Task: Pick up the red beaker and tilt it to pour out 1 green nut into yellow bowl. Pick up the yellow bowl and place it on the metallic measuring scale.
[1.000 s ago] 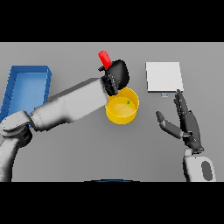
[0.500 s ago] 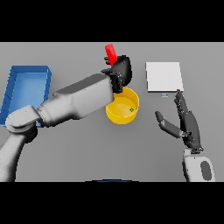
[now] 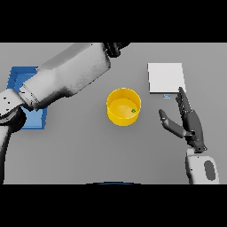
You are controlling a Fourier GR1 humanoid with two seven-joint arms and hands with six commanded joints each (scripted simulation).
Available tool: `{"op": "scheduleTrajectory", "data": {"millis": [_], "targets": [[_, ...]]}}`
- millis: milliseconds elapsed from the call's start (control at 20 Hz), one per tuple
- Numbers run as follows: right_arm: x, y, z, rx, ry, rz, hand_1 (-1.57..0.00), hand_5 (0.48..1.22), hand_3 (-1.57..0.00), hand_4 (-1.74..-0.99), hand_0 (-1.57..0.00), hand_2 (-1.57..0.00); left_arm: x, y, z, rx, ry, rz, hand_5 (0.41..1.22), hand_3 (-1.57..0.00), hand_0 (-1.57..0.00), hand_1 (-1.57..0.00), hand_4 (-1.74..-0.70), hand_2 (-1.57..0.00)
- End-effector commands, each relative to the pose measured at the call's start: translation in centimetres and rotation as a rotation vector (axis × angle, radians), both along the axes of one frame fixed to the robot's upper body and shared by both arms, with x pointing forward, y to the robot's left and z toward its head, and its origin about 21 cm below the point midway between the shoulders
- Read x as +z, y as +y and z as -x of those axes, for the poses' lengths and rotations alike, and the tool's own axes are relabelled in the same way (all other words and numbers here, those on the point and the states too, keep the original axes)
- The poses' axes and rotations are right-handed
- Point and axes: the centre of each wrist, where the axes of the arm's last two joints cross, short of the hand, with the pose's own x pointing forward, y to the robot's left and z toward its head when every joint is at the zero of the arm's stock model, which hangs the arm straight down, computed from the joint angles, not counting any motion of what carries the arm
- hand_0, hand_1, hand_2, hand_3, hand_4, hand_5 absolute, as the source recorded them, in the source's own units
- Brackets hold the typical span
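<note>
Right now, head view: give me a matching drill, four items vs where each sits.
Items:
1. yellow bowl
2. green nut
3. metallic measuring scale
4. blue tray

Places:
A. far right of the table, beyond the right hand
B. middle of the table
C. left edge, partly behind the left arm
D. inside the bowl

Pairs: 1-B, 2-D, 3-A, 4-C
</note>
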Motion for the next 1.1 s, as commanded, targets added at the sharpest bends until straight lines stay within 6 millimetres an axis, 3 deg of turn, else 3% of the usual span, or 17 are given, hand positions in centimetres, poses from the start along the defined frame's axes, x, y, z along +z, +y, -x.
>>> {"op": "scheduleTrajectory", "data": {"millis": [0, 150, 200, 250, 300, 400, 550, 700, 850, 1050], "targets": [[0.1, -0.1, 0.2, 0.004, -0.009, 0.006, 0.0, 0.626, 0.0, -1.241, 0.0, 0.0, 1.9, 0.4, -0.4, -0.004, -0.025, 0.031, 1.205, -1.28, -1.57, -1.42, -1.63, -1.41], [-0.1, 0.0, 0.1, 0.008, 0.0, 0.003, 0.0, 0.639, 0.0, -1.266, 0.0, 0.0, 8.1, 2.4, -1.7, 0.129, -0.097, 0.2, 1.213, -1.42, -1.57, -1.49, -1.55, -1.49], [0.0, 0.0, 0.0, 0.014, 0.001, 0.005, 0.0, 0.642, 0.0, -1.274, 0.0, 0.0, 8.8, 2.7, -1.9, 0.149, -0.095, 0.24, 1.214, -1.45, -1.57, -1.51, -1.54, -1.5], [0.2, -0.2, 0.0, 0.018, -0.012, 0.01, 0.0, 0.644, 0.0, -1.281, 0.0, 0.0, 10.2, 4.7, -2.7, 0.22, -0.083, 0.351, 1.216, -1.48, -1.57, -1.52, -1.58, -1.52], [0.0, 0.0, 0.1, 0.023, -0.004, 0.018, 0.0, 0.645, 0.0, -1.292, 0.0, 0.0, 11.6, 8.3, -3.7, 0.324, -0.063, 0.521, 1.217, -1.45, -1.57, -1.53, -1.61, -1.53], [0.3, -0.1, 0.1, 0.033, -0.023, 0.03, 0.0, 0.651, 0.0, -1.306, 0.0, 0.0, 12.6, 13.2, -4.8, 0.443, -0.016, 0.771, 1.218, -1.45, -1.57, -1.55, -1.66, -1.54], [-0.1, -0.1, -0.3, 0.043, -0.031, 0.048, 0.0, 0.651, 0.0, -1.307, 0.0, 0.0, 11.1, 18.4, -5.7, 0.545, -0.009, 1.016, 1.22, -1.39, -1.57, -1.56, -1.7, -1.56], [0.4, 0.3, -0.8, 0.05, -0.038, 0.053, 0.0, 0.651, 0.0, -1.298, 0.0, 0.0, 9.8, 22.6, -5.7, 0.628, -0.035, 1.245, 1.22, -1.44, -1.57, -1.56, -1.72, -1.56], [0.2, 0.4, -0.6, 0.049, -0.03, 0.032, 0.0, 0.651, 0.0, -1.276, 0.0, 0.0, 6.1, 26.1, -5.6, 0.748, -0.072, 1.368, 1.221, -1.41, -1.57, -1.57, -1.73, -1.57], [-0.2, 0.6, -0.4, 0.056, -0.021, 0.039, 0.0, 0.663, 0.0, -1.285, 0.0, 0.0, 0.8, 29.8, -4.8, 0.95, -0.062, 1.506, 1.221, -1.5, -1.57, -1.57, -1.74, -1.57]]}}
